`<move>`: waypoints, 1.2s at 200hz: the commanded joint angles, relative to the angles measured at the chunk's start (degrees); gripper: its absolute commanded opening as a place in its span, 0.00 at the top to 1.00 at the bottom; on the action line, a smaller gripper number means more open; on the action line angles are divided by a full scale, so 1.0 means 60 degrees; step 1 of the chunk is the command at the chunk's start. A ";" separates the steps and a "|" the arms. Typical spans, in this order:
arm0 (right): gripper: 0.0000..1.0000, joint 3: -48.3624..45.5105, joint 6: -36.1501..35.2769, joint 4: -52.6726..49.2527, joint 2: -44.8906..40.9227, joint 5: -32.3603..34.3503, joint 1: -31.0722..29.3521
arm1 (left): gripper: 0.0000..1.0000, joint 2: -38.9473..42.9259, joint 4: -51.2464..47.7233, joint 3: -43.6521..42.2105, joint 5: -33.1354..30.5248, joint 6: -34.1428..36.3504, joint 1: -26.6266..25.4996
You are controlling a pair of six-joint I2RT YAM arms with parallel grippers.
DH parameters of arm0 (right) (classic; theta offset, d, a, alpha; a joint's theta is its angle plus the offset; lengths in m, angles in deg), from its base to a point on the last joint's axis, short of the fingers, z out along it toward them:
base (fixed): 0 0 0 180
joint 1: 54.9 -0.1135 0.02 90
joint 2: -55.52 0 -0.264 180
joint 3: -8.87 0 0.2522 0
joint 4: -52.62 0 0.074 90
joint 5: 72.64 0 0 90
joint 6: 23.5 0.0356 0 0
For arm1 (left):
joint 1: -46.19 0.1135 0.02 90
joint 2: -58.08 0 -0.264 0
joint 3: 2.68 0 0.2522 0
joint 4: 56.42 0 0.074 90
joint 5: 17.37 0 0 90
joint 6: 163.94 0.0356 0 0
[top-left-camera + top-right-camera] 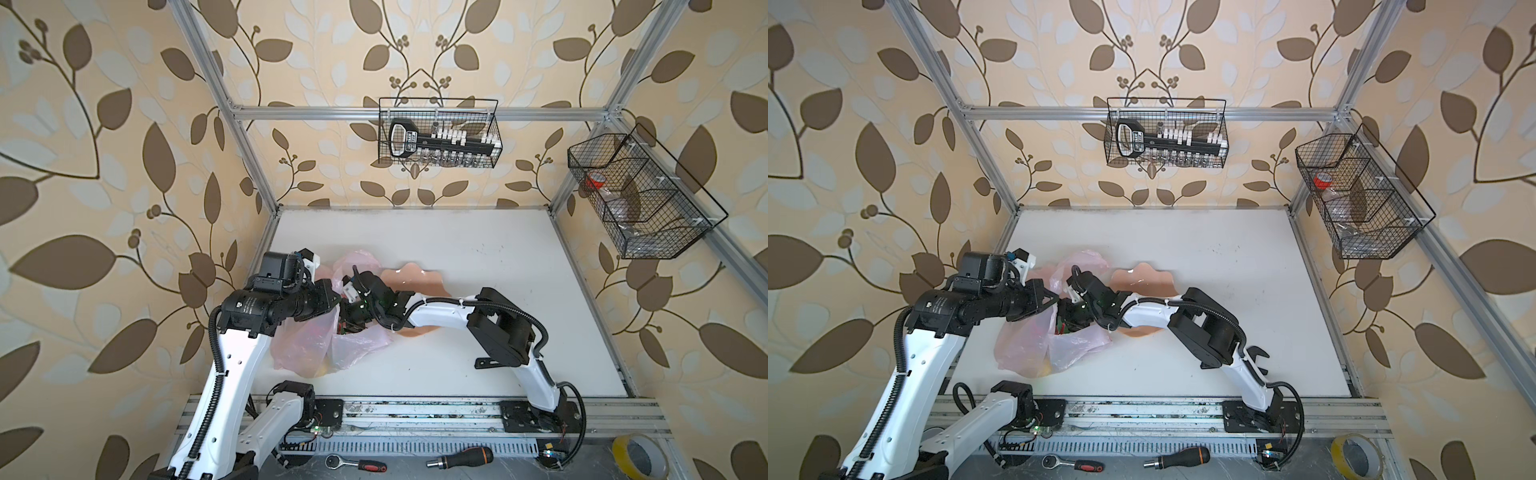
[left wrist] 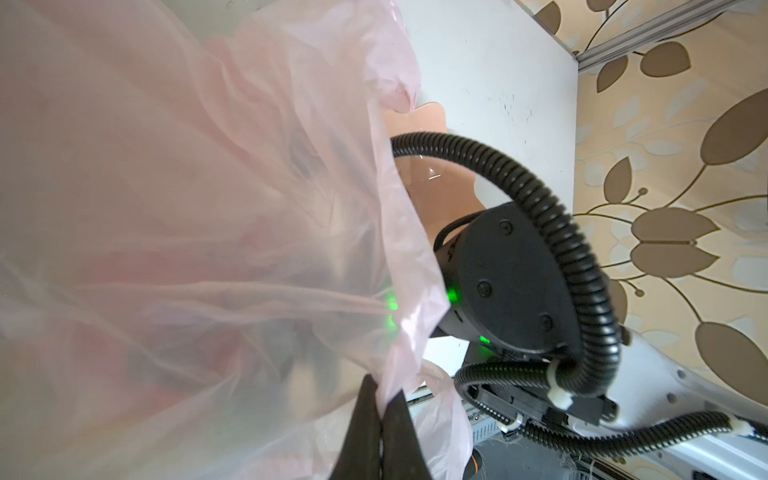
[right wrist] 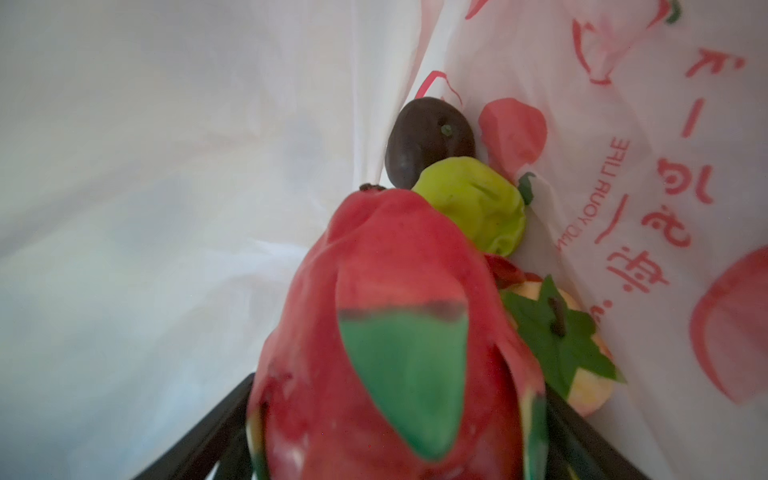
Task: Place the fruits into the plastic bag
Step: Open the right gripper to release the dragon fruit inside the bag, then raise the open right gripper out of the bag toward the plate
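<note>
The dragon fruit [image 3: 386, 332] is inside the plastic bag [image 1: 307, 345], and the right gripper [image 1: 351, 322] is letting it go. Its jaws are spread wide, with a black finger against each flank of the fruit. I judge that a release, not a grip.

Deeper in the bag, the right wrist view shows the dark purple ball [image 3: 424, 137], a green pear [image 3: 473, 203] and a yellow fruit [image 3: 590, 390] with a green leaf, all bunched together. I cannot make out the strawberries or a second pear (a sliver of red under the dragon fruit may be one).

The left gripper [image 2: 380, 419] is pinched tight on the bag's edge and holds the mouth up, at about 12 o'clock from the bag's middle in a top view. The bowl [image 1: 409, 272] sits at 2 o'clock from the bag on the table [image 1: 478, 257]. The part not hidden by the right arm shows no fruit.

I reckon the task is nearly done. What remains is to finish letting go of the dragon fruit and pull out.
</note>
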 commanded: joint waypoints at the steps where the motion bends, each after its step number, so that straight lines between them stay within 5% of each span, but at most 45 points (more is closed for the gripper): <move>1: 0.11 0.0610 -0.0023 0.0251 0.0030 -0.0450 -0.0076 | 1.00 0.0146 0.0276 -0.0087 0.0132 0.0000 -0.0070; 13: 0.00 0.0562 -0.0194 0.0217 -0.0058 -0.0540 -0.0054 | 1.00 0.0188 0.0247 -0.0089 0.0090 0.0007 -0.0070; 240: 0.00 -0.0524 -0.0872 0.0118 -0.1233 -0.0795 0.0779 | 1.00 0.0747 -0.0574 -0.0305 -0.0617 0.0022 -0.0070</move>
